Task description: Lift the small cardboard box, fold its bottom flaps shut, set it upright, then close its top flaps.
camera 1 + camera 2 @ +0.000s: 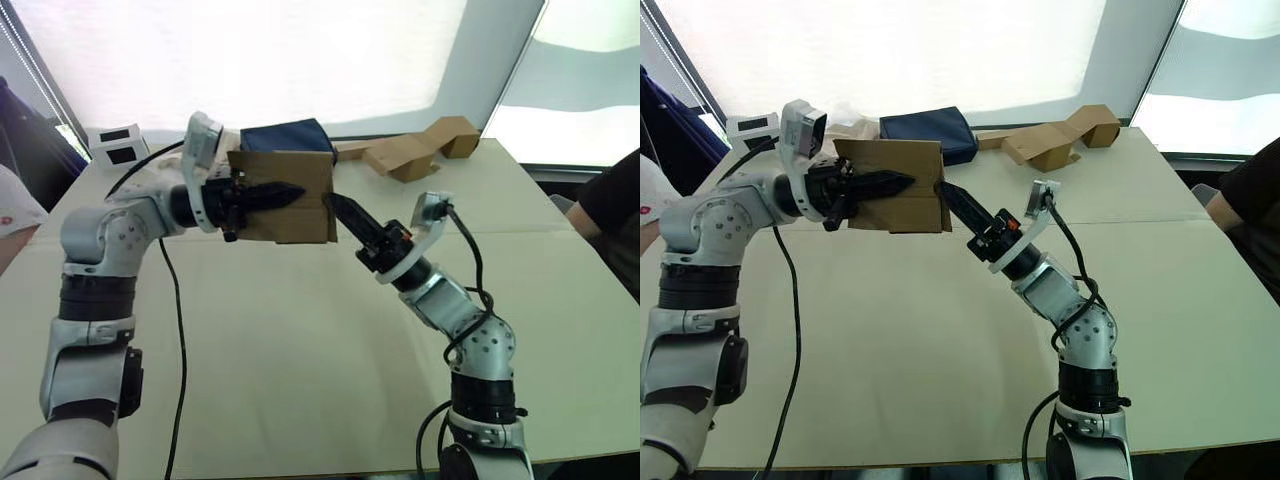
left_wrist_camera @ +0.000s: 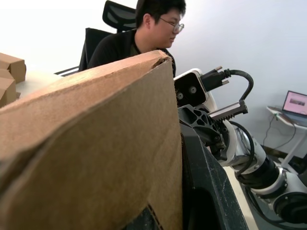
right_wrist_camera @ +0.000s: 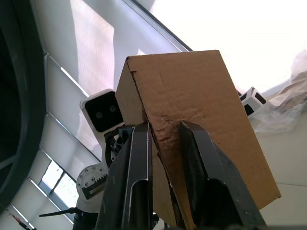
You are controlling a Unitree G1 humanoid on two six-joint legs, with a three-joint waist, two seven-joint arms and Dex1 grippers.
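The small cardboard box (image 1: 300, 165) hangs in the air above the far middle of the table (image 1: 300, 350), with a broad brown side facing me. My left gripper (image 1: 295, 192) reaches in from the left and is shut on it, one black finger lying across the front face. In the left wrist view the box's wall (image 2: 96, 124) fills the space beside that finger. My right gripper (image 1: 335, 203) comes up from the lower right and meets the box's right edge. The right wrist view has a crumpled cardboard corner (image 3: 165, 134) between its two part-open fingers, not yet pinched. Which flaps are the bottom flaps or the top flaps I cannot tell.
Behind the box lies a navy blue pouch (image 1: 290, 135). Bent brown cardboard pieces (image 1: 420, 150) rest at the back right, and a white box with black panels (image 1: 120, 143) at the back left. A person (image 1: 615, 210) sits at the table's right side. A black cable (image 1: 180, 330) hangs from my left arm.
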